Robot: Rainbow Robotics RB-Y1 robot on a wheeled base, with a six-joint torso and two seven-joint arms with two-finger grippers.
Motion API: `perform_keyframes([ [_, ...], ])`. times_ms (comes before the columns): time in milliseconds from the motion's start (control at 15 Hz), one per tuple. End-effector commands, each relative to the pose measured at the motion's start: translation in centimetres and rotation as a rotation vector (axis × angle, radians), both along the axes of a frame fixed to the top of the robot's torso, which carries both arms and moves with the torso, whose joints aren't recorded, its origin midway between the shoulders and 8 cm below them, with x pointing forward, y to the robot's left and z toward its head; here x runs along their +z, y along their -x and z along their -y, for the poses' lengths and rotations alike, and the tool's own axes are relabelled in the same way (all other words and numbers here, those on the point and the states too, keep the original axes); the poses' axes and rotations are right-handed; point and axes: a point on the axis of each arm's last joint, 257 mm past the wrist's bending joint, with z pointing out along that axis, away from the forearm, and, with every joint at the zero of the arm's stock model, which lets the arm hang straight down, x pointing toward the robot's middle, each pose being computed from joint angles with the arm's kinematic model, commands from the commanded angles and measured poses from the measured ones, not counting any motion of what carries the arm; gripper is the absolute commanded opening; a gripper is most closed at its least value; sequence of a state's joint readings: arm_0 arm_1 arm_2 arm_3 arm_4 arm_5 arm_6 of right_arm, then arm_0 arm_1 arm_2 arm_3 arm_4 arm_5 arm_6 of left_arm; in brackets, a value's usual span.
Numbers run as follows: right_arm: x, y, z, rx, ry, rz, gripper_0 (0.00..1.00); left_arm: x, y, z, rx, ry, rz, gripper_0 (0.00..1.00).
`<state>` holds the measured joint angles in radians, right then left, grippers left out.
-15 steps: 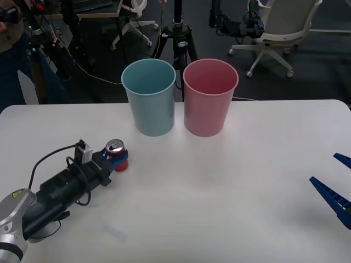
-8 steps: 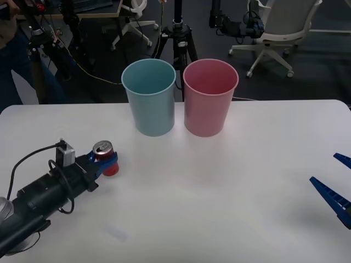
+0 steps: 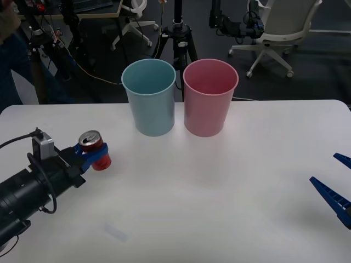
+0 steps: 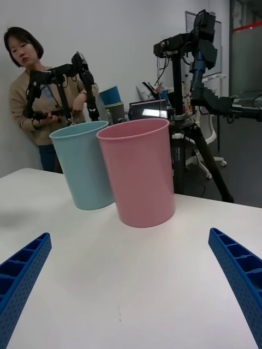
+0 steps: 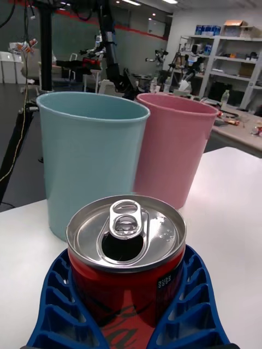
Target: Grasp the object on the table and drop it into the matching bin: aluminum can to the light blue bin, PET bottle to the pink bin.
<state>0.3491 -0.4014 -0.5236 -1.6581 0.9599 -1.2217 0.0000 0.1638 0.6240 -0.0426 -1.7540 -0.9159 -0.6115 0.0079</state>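
red aluminum can, left of the light blue bin, sits pinched in the left gripper; right gripper spread, far right.

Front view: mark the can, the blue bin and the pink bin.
can [image 3: 91,139], front view, silver top.
blue bin [image 3: 153,112], front view, outer wall.
pink bin [image 3: 207,112], front view, outer wall.
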Motion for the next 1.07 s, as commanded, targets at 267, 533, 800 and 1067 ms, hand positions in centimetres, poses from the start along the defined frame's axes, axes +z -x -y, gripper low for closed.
perform_keyframes([
  [267, 0.0, 0.0, 0.0, 0.0, 0.0, 0.0, 1.0, 5.0, 0.3, 0.1, -0.037, -0.051, 0.065, 0.0],
  [533, 0.0, 0.0, 0.0, 0.0, 0.0, 0.0, 1.0, 8.7, -0.3, 0.6, -0.042, -0.055, 0.088, 0.0],
  [800, 0.0, 0.0, 0.0, 0.0, 0.0, 0.0, 1.0, 12.5, -1.4, 1.8, -0.062, -0.071, 0.109, 0.0],
  [1067, 0.0, 0.0, 0.0, 0.0, 0.0, 0.0, 1.0, 16.3, -3.3, 3.7, -0.083, -0.09, 0.153, 0.0],
])
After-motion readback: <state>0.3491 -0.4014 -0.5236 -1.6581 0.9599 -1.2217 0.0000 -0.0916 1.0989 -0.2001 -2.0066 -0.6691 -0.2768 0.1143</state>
